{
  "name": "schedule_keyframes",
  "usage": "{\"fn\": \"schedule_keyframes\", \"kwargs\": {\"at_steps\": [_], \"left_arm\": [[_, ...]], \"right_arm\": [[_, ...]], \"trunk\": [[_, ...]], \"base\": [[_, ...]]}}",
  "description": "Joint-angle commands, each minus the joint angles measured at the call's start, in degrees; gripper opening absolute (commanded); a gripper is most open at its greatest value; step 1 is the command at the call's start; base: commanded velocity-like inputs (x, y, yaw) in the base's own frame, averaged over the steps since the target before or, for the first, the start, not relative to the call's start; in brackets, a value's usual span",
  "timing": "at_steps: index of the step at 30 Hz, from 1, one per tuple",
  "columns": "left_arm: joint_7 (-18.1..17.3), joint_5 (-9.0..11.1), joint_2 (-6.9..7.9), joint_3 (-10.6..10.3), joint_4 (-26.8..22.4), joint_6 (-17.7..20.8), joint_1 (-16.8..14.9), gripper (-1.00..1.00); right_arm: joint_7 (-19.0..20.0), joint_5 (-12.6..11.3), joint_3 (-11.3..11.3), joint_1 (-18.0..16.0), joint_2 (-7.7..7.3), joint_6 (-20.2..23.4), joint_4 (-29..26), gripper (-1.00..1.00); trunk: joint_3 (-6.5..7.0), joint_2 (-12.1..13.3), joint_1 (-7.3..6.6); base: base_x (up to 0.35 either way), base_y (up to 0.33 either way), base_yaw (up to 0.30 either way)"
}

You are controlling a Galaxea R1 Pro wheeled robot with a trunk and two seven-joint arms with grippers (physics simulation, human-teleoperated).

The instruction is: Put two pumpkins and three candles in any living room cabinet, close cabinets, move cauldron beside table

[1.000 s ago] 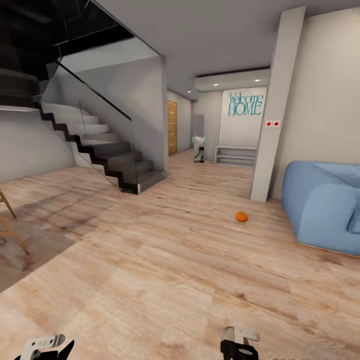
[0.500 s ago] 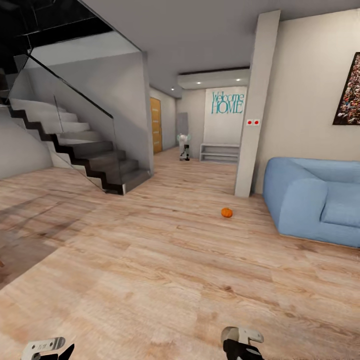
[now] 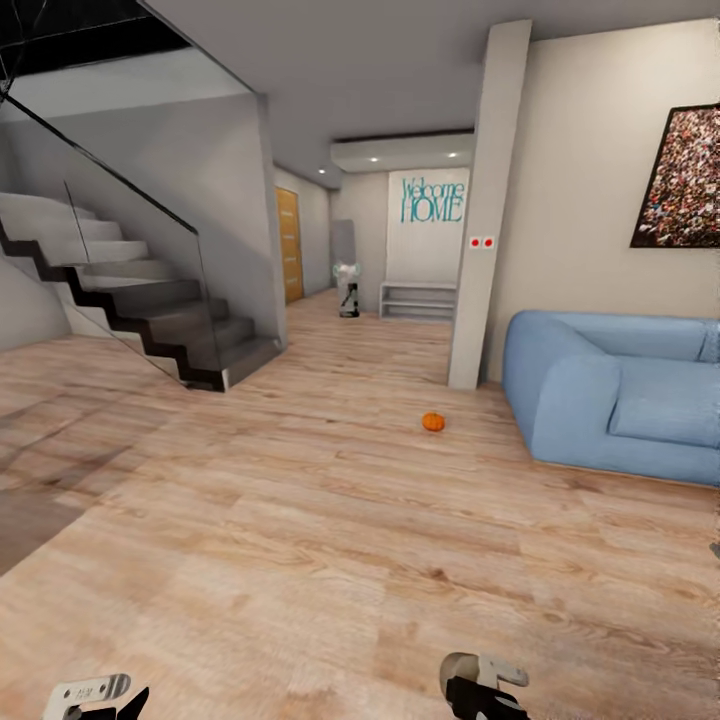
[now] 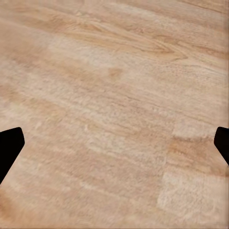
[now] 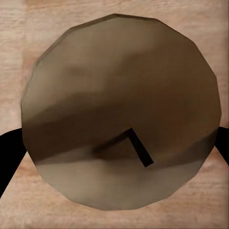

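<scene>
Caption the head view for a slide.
One pumpkin lies on the wood floor between staircase and blue sofa.

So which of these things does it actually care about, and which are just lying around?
Job: pumpkin on the floor; candle held in the right gripper.
Just there: blue sofa, staircase, wall picture, Welcome HOME sign.

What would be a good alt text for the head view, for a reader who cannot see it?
A small orange pumpkin lies alone on a pale wooden floor in a living room, near a blue sofa at the right. A staircase with a glass side rises at the left, and a far wall reads "Welcome HOME".
</scene>
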Motion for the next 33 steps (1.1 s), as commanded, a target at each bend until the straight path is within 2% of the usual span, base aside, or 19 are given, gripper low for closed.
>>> {"fn": "schedule_keyframes", "kwargs": {"at_steps": [1,10,28,33], "left_arm": [[-0.21,0.19,0.00,0.07,-0.08,0.39,0.00,1.00],[-0.21,0.19,0.00,0.07,-0.08,0.39,0.00,1.00],[-0.21,-0.25,0.00,0.07,-0.01,0.39,-0.06,1.00],[-0.20,-0.14,0.02,0.13,0.01,0.44,-0.09,1.00]], "right_arm": [[0.02,-0.47,0.01,-0.03,0.02,-0.32,0.05,-1.00],[0.07,-0.49,0.06,-0.03,0.04,-0.49,0.05,-1.00],[0.15,-0.51,0.07,-0.03,0.02,-0.50,0.05,-1.00],[0.19,-0.47,0.07,-0.03,0.06,-0.50,0.05,-1.00]], "trunk": [[0.10,0.39,-0.23],[1.64,4.00,-2.21],[4.86,11.22,-6.16],[4.86,11.22,-6.16]], "base": [[0.000,0.000,-0.071],[0.000,0.000,-0.068],[0.000,0.000,-0.269],[0.000,0.002,-0.086]]}}
